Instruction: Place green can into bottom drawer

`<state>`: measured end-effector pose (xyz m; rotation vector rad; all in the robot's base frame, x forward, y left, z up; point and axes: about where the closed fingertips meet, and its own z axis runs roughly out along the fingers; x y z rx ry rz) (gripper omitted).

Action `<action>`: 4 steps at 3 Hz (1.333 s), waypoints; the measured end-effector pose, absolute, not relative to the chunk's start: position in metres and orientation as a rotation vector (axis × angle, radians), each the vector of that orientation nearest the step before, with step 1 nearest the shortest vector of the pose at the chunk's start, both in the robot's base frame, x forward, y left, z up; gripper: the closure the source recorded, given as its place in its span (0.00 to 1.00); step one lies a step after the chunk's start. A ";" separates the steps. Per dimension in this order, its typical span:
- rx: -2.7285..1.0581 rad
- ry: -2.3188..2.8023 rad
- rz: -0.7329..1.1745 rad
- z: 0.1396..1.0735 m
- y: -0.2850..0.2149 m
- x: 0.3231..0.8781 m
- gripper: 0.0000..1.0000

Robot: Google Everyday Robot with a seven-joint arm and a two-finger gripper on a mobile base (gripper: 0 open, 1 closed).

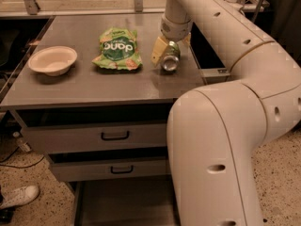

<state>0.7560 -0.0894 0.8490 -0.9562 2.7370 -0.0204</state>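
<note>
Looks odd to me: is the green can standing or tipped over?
Tipped: the green can lies on its side, silver end toward the camera, under the gripper.

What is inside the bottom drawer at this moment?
The visible part of the bottom drawer shows only bare grey floor. Its right side is covered by the robot arm. The green can lies on the countertop, at the gripper.

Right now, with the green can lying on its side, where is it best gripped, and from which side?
Grip the green can across its round body at mid-length, coming from above. It lies on its side on the counter, a silver end facing the camera, so its curved walls face sideways. The pincer hangs over it.
</note>
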 end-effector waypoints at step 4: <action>-0.956 2.737 -0.021 0.849 -0.089 0.756 1.00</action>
